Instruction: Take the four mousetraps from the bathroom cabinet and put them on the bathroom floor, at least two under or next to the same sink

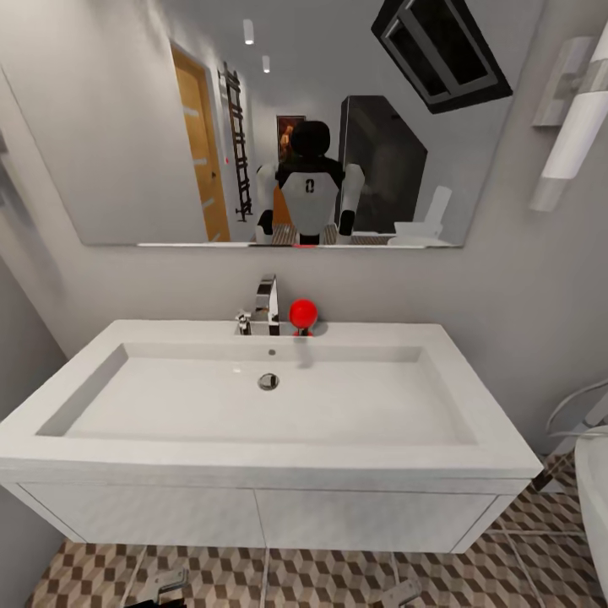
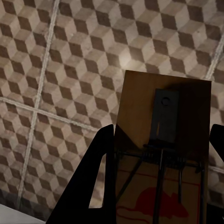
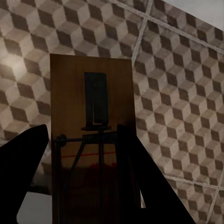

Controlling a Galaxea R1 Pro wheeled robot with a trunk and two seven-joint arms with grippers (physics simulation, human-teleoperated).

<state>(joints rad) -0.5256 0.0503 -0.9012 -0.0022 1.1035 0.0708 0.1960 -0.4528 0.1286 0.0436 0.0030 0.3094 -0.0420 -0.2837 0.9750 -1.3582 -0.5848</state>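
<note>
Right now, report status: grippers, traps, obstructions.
Left gripper shut on a mousetrap. Right gripper shut on second mousetrap. Both held over tiled floor, robot facing the sink. No obstruction seen below.

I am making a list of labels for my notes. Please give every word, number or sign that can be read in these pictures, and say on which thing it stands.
"0": dark mark, reads like a zero, on the robot's white chest, reflected in the mirror.
Red mouse picture, no letters readable: on the mousetrap in the left gripper.
Faint red print, too dark to read: on the mousetrap in the right gripper.
</note>
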